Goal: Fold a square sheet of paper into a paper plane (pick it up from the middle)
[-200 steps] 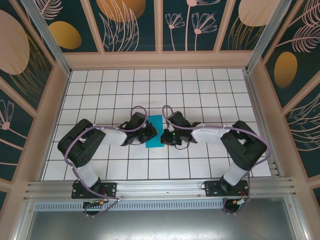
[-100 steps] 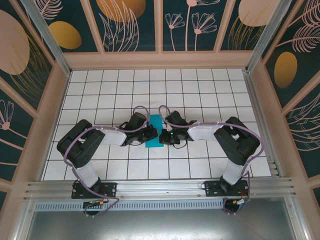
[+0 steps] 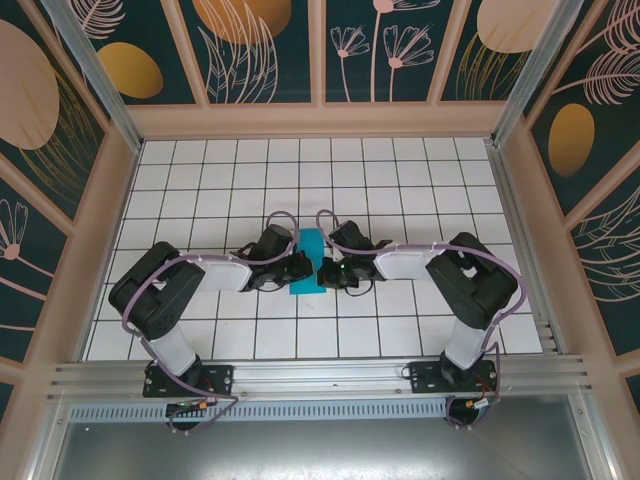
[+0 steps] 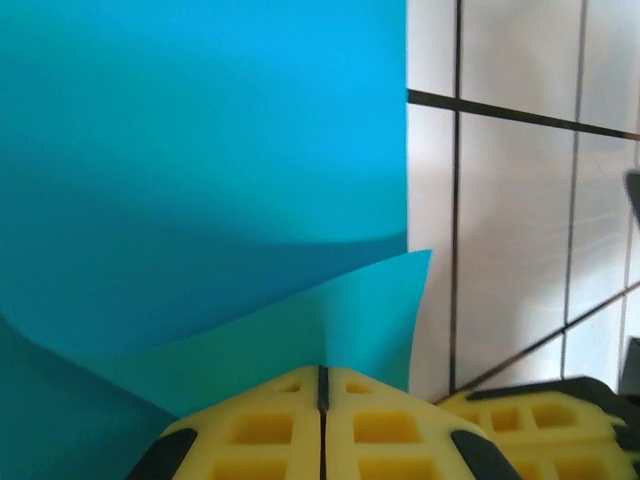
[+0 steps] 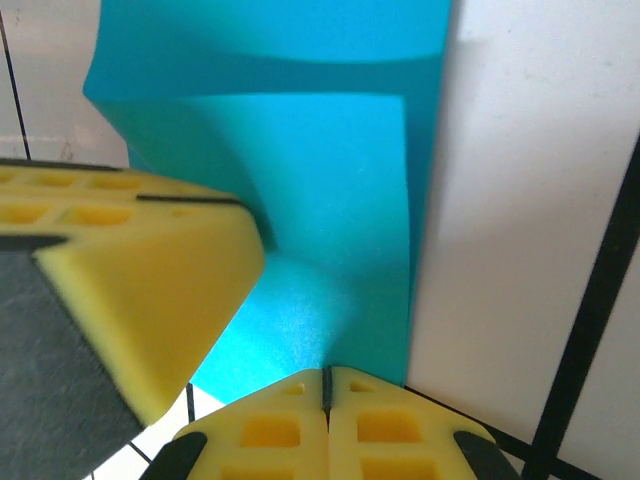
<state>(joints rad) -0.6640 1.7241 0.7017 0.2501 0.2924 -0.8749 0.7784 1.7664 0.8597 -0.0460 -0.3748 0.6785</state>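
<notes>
View from above: the paper (image 3: 311, 243), a narrow teal strip, lies near the middle of the white tiled table (image 3: 400, 180), long axis running away from the arm bases. Both arms reach inward and meet over it. The left gripper (image 3: 304, 268) comes in from the left and the right gripper (image 3: 326, 270) from the right, tips almost touching above the strip's lower half. The far end and the near corner of the paper show on either side of them.

Left wrist view: the left gripper (image 4: 321, 374) has its yellow pads (image 4: 260, 425) pressed together, no gap at the seam. A lighter flap of the paper (image 4: 200, 150) curls up off the flat sheet and runs into that seam, pinched there. Tiles (image 4: 510, 220) lie to the right, and a second yellow pad (image 4: 530, 432) sits just beside, at lower right.

Right wrist view: the right gripper (image 5: 326, 374) is likewise fully closed, pads (image 5: 390, 430) meeting at a thin line. The paper (image 5: 330, 200) rises off the table toward it, and its near edge ends in the seam. The opposite gripper's yellow finger (image 5: 130, 270) rests against the paper from the left, just beside the fold.
</notes>
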